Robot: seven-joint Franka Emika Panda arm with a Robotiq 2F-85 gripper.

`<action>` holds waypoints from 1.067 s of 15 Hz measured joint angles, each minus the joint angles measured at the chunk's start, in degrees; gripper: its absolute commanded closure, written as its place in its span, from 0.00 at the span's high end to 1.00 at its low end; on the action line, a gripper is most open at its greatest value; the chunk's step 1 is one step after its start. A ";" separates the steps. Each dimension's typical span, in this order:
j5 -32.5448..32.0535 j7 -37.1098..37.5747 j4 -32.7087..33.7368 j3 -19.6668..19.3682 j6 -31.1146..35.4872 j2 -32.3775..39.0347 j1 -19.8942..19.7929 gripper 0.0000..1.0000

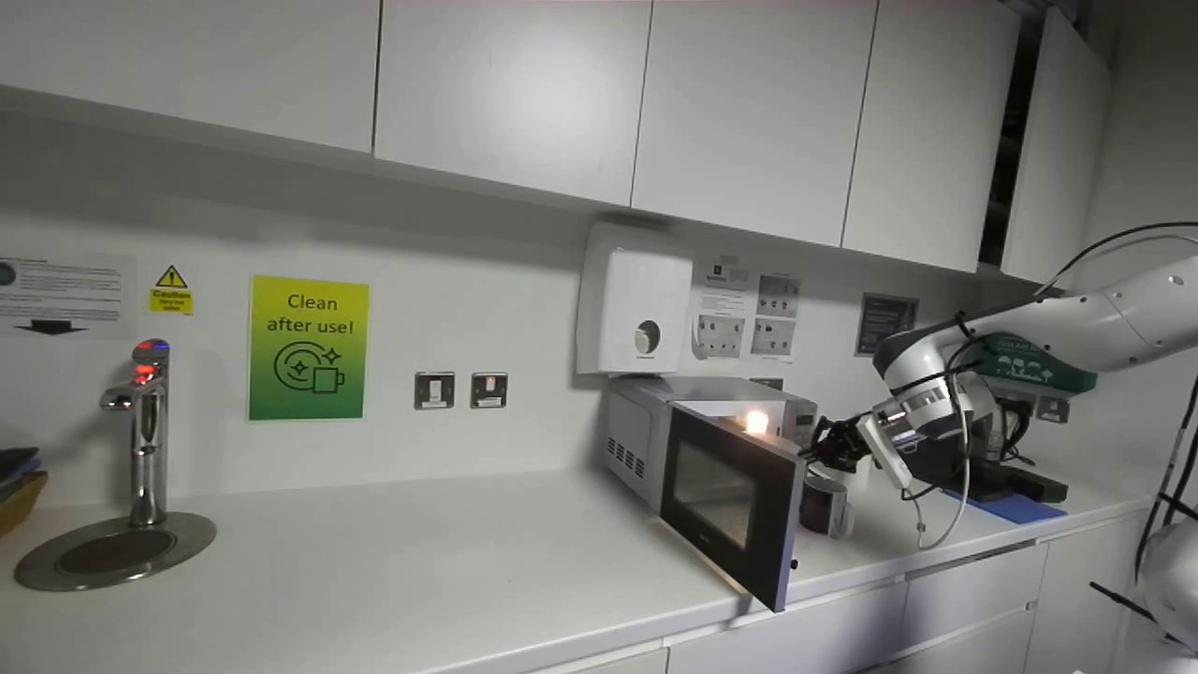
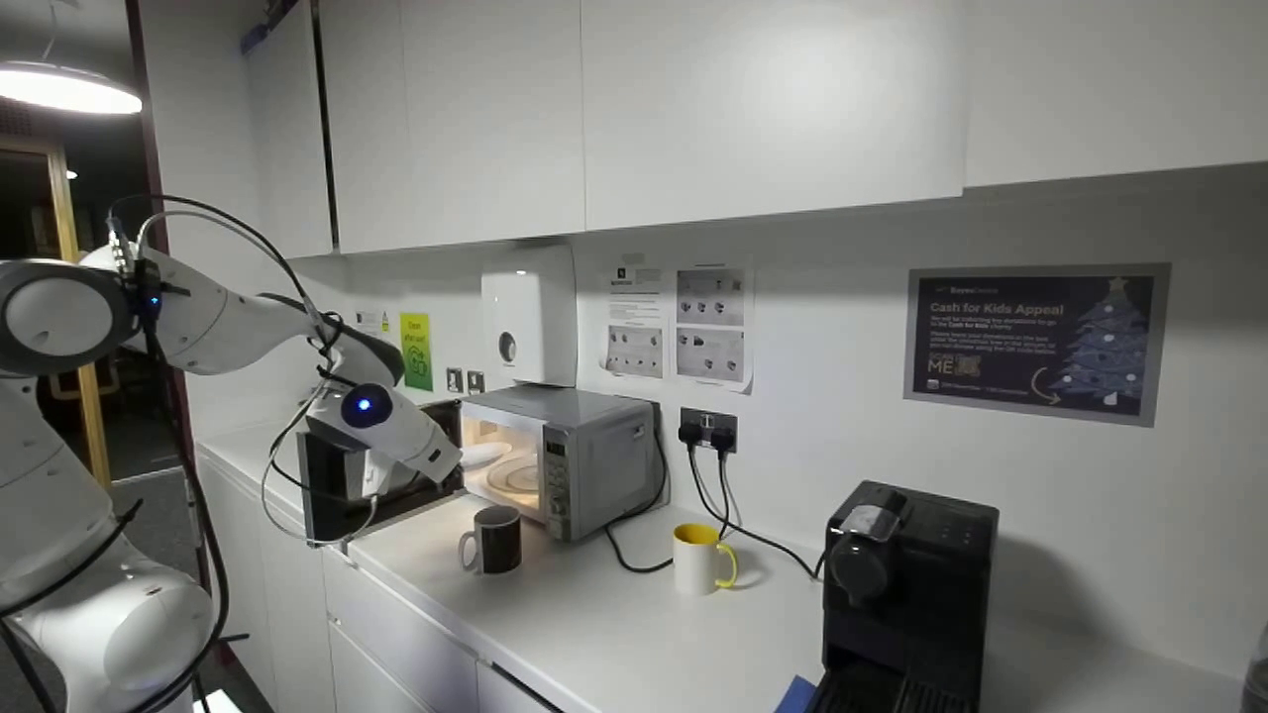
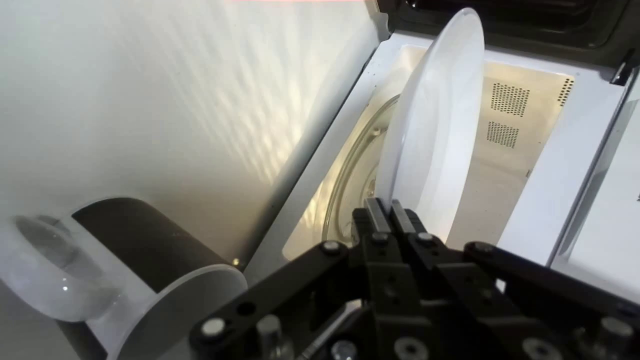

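Jaws clamped, my black metal gripper (image 3: 387,206) pinches the rim of a glossy white round plate (image 3: 435,125), tilted at the mouth of the silver box-shaped metal microwave (image 2: 619,456). I judge the step a carry; the next move calls for clearing the microwave's white frame (image 3: 557,170).

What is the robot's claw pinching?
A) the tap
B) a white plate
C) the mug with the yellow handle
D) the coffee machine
B: in the wrist view, the gripper is closed on the edge of the white plate, with the lit inside of the microwave showing behind it.
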 measured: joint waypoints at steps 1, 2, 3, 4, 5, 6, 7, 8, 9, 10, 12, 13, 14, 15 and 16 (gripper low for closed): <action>0.43 0.06 -0.01 0.00 0.01 0.32 0.00 0.01; 1.25 0.16 0.06 0.00 0.02 0.72 -0.01 0.01; 2.36 0.23 0.23 -0.04 0.03 1.25 -0.02 0.01; 3.56 0.26 0.42 -0.12 0.04 1.78 -0.05 0.01; 4.87 0.29 0.77 -0.21 0.05 2.34 -0.10 0.01; 6.11 0.30 1.20 -0.30 0.06 2.98 -0.19 0.01; 7.27 0.30 1.67 -0.39 0.06 3.64 -0.30 0.01; 8.31 0.30 2.23 -0.40 0.06 4.33 -0.47 0.01; 9.17 0.30 2.79 -0.40 0.06 5.10 -0.62 0.01; 9.85 0.30 3.39 -0.40 0.06 5.88 -0.70 0.01; 10.98 0.30 4.66 -0.40 0.06 7.65 -0.72 0.01; 11.39 0.30 5.33 -0.39 0.06 8.59 -0.71 0.01; 11.72 0.30 6.01 -0.35 0.06 9.60 -0.70 0.01; 12.00 0.30 6.78 -0.28 0.06 10.58 -0.68 0.01; 12.17 0.30 7.58 -0.15 0.06 11.58 -0.67 0.01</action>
